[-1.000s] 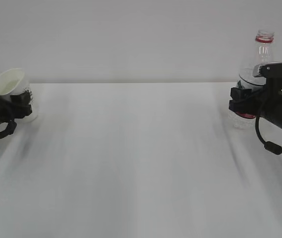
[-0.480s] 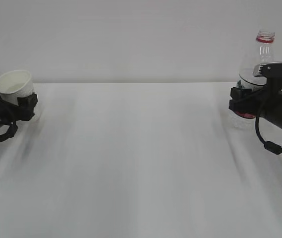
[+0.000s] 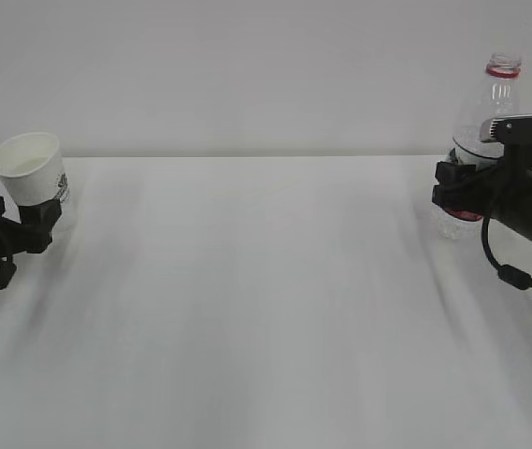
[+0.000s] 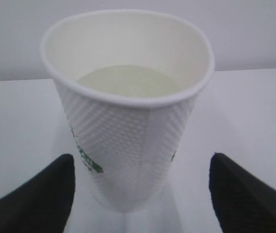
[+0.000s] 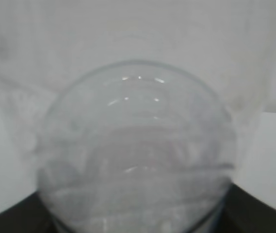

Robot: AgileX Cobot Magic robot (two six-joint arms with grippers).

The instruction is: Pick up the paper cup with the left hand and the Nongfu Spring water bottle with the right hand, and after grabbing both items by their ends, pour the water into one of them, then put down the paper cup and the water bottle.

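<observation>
Cup's upright now, left hand (image 3: 34,227) let go but still around it

Paper cup (image 4: 128,107) stands free between spread fingers (image 4: 40,194) at the worktop (image 3: 266,309) edge; right hand (image 3: 452,187) fingers grasp the bottle (image 3: 485,140); middle wide open.

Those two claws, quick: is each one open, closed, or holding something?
Left hand: open, fingers clear of the paper cup on both sides.
Right hand: closed on the Nongfu Spring water bottle.

Bare lab: white table (image 3: 266,309), blank wall (image 3: 247,75)
</observation>
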